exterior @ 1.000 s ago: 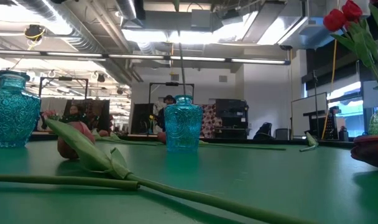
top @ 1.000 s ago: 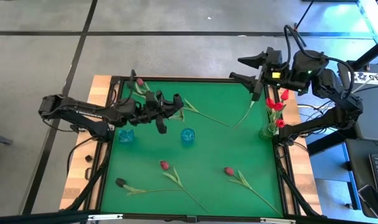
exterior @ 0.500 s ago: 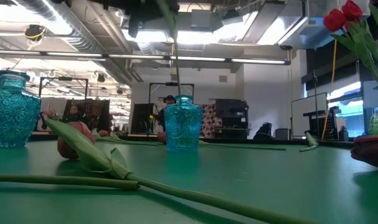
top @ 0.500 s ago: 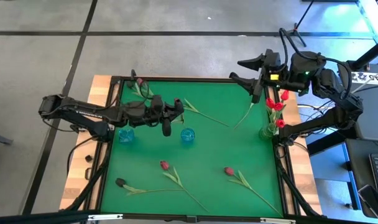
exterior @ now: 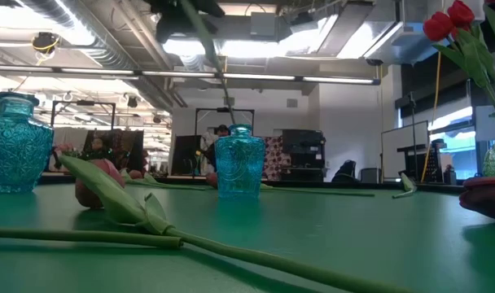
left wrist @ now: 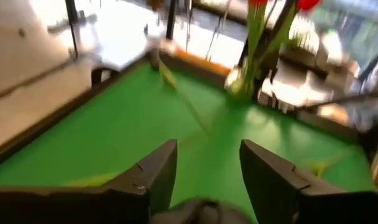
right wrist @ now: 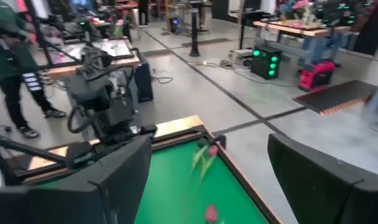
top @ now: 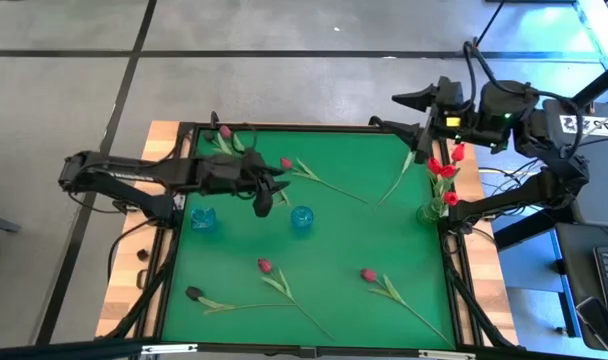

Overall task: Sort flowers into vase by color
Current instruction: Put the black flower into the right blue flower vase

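- A second ago my left gripper was pinched on a stem above the middle blue vase. Now its fingers stand wide, and the wrist view shows a blurred flower head low between them.
- The low view shows that stem hanging down from my left gripper towards the vase neck. I judge the flower not yet delivered.
- I cannot make out its head colour, so I cannot check the match with the vase.
- My right gripper hovers at the upper right corner of the table, fingers spread wide and empty.
- Just below it, at the right edge, the green vase already holds the red tulips.
- A second blue vase sits at the left edge, below my left arm.
- Several flowers lie on the green table:
  - a pinkish one in the upper left corner;
  - one just above my left gripper;
  - a red head and another lower down;
  - a black head at lower left.
- The flower above my gripper lies close to the middle vase. Reaching for it, my arm could brush the vase and tip it over.
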{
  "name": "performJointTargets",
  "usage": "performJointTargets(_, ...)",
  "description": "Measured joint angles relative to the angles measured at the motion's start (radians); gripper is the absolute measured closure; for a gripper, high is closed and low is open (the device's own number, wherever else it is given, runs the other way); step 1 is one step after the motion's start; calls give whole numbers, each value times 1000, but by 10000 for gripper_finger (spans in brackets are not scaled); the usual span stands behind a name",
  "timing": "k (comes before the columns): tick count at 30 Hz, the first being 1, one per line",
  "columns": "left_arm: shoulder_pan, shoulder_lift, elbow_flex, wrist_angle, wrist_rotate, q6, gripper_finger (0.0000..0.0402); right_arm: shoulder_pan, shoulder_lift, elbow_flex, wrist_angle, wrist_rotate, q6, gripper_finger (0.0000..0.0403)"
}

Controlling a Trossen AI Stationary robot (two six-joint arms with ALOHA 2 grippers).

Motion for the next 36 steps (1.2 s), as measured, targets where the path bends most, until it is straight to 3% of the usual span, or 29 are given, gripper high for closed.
performJointTargets(4,27,2,78,-137,34,-17,212,0,1,34,-67,42,27,81)
performJointTargets(12,97,1,215,-255,17,-92,200,0,-3,75,-126,98,39,81)
performJointTargets(17,218,-1,294,-358,-43,-260,199,0,-5,77,-138,99,128,81)
performJointTargets(21,398,-1,302,-522,-69,-376,199,0,2,77,-165,112,130,81)
performJointTargets(27,667,25,185,-645,-98,-553,199,0,3,77,-192,136,184,81)
performJointTargets(36,840,109,-81,-390,-93,-878,199,-1,2,77,-190,167,191,81)
